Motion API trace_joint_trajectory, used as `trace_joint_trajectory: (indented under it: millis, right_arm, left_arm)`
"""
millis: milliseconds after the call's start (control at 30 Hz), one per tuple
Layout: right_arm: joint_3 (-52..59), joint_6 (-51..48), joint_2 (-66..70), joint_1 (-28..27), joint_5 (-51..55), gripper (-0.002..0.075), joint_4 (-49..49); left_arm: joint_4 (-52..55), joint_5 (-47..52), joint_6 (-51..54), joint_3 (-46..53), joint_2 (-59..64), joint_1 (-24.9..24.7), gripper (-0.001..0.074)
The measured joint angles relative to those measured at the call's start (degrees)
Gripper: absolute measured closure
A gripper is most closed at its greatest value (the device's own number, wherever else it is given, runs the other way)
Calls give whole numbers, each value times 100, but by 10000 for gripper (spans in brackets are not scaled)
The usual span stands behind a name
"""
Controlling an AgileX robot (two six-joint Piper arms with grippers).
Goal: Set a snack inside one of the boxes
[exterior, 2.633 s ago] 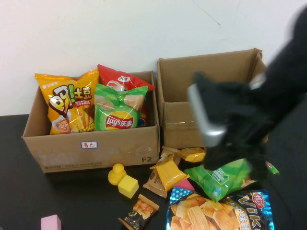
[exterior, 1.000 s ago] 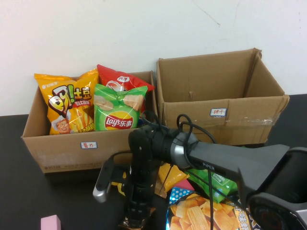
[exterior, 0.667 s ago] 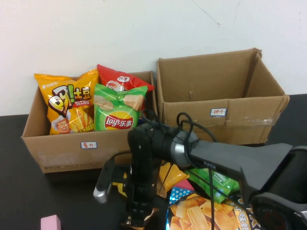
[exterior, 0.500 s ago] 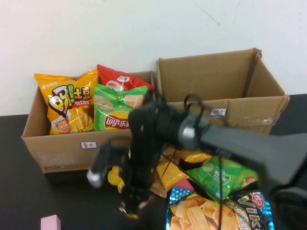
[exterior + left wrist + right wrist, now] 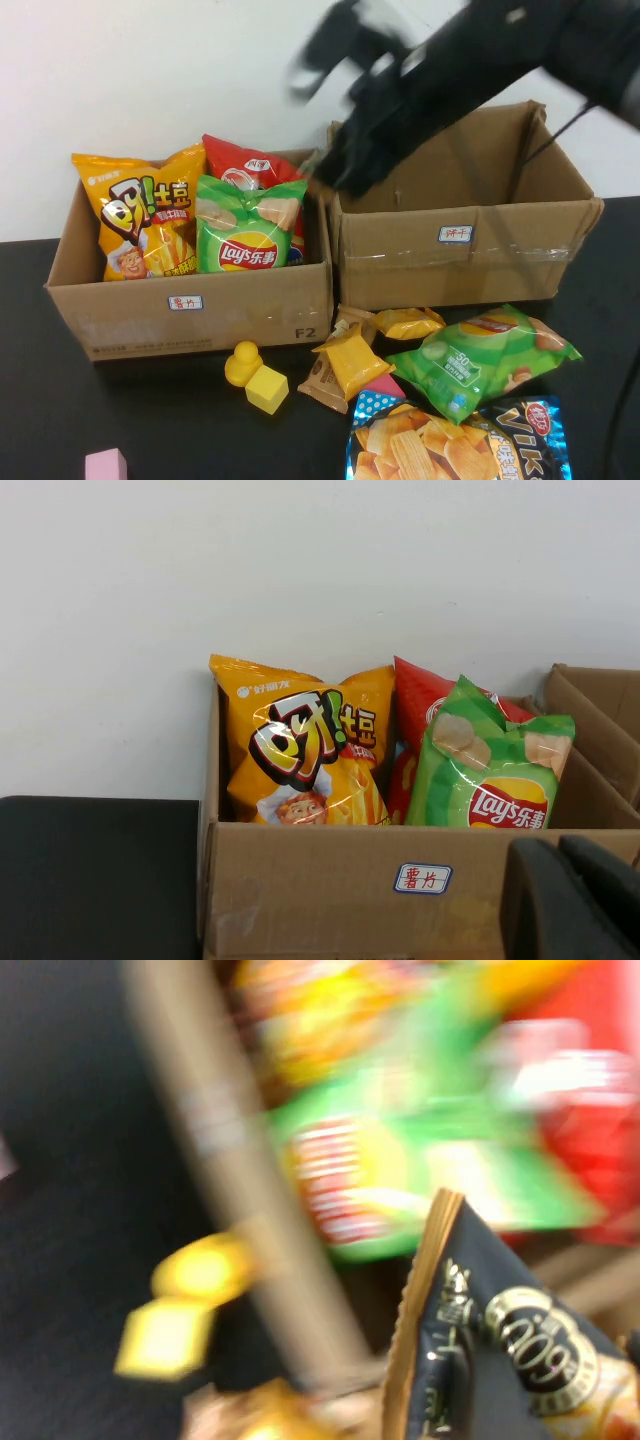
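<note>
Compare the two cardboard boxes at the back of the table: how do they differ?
The left box holds three chip bags standing upright; the right box shows no contents. The left box is lower, the right box taller with raised flaps. The right pincer, gripping a dark snack packet, is above the edge between them; the left pincer is well back from the left box. Both carry small labels.
</note>
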Motion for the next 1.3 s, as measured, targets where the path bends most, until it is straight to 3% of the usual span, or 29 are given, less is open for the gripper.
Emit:
trace_joint_trajectory:
  millis: [233, 300, 433, 533, 567, 633, 733, 800, 900, 1067, 1300]
  right_arm:
    - [0, -418, 602, -1336, -1048, 469, 1663]
    - [0, -680, 881, -1580, -1111, 403, 2234]
    - [12, -977, 1282, -1892, -1190, 187, 3277]
    - [12, -1011, 1331, -2060, -1107, 139, 3633]
    - [12, -1011, 1315, -2106, -1045, 146, 3690]
    - [12, -1025, 1153, -2288, -592, 275, 3730]
    - [12, -1153, 846, -2478, 2, 555, 3759]
    - [12, -1371, 520, -2632, 423, 652, 3886]
    - [12, -1597, -77, -2840, 965, 701, 4006]
    - [167, -1875, -1398, -3006, 1476, 718, 3824]
    - [1982, -2210, -4034, -3006, 821, 718, 3518]
  left_arm:
    - [0, -9, 0, 0, 0, 0, 736]
    - [0, -9, 26, 0, 0, 0, 736]
    - [0, -19, 26, 0, 0, 0, 737]
    - [0, -22, 26, 0, 0, 0, 737]
    - [0, -22, 26, 0, 0, 0, 737]
    - [0, -26, 26, 0, 0, 0, 737]
    - [0, -26, 26, 0, 0, 0, 737]
    - [0, -36, 26, 0, 0, 0, 737]
    - [0, -35, 26, 0, 0, 0, 737]
    - [0, -62, 16, 0, 0, 0, 737]
    - [0, -149, -2, 0, 0, 0, 737]
